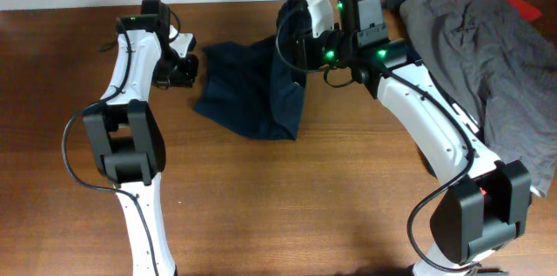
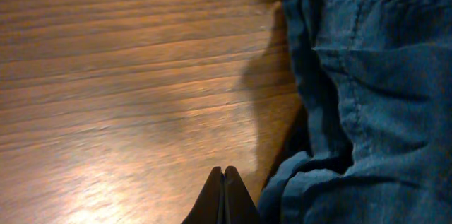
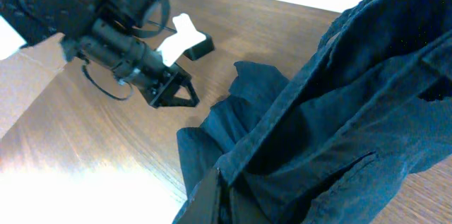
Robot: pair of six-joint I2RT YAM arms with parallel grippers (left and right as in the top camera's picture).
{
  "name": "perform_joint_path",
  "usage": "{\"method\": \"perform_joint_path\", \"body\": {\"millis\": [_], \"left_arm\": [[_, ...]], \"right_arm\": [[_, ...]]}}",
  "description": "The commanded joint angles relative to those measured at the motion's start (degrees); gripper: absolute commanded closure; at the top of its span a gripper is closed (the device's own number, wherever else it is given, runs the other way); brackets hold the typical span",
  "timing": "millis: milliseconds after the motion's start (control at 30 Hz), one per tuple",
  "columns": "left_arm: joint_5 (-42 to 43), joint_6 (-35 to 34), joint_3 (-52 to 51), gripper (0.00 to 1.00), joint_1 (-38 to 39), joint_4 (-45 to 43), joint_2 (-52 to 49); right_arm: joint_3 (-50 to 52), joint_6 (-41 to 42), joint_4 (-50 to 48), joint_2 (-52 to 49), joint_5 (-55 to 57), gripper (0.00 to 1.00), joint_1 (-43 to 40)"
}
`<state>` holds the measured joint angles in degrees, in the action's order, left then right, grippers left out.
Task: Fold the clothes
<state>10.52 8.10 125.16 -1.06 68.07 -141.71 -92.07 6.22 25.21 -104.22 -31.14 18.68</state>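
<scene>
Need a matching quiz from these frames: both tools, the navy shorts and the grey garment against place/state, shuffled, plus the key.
Column 1
1. left tool
2. right tool
3. dark navy blue denim-like shorts
4. grey cloth garment

Column 2
A. heaped at the far right of the brown wooden table
B. shut on a fold of the shorts
C. shut, empty, over bare tabletop beside the shorts
D. partly lying on the table, one side lifted

Pairs: 1-C, 2-B, 3-D, 4-A
</scene>
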Motion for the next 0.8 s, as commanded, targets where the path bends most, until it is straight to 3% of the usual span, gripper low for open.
{"method": "perform_joint_path", "body": {"millis": [0, 200, 400, 767], "left_arm": [[3.04, 0.76, 0.44, 1.0, -0.02, -0.07, -1.6], [8.33, 0.79, 0.44, 1.0, 0.04, -1.49, -1.86], [8.39, 1.2, -1.16, 1.0, 0.92, -2.12, -1.86], [8.39, 1.18, -12.26, 1.0, 1.16, -8.13, -1.88]], "right_arm": [[-1.49, -0.2, -0.63, -0.31, -1.22, 0.96, 0.52], [-1.49, -0.22, -2.69, -0.61, -0.96, 0.96, 2.93], [-1.49, -0.24, -4.72, -1.33, -0.22, 0.96, 5.44], [-1.49, -2.86, -14.88, -4.94, 3.15, 0.96, 12.04]]}}
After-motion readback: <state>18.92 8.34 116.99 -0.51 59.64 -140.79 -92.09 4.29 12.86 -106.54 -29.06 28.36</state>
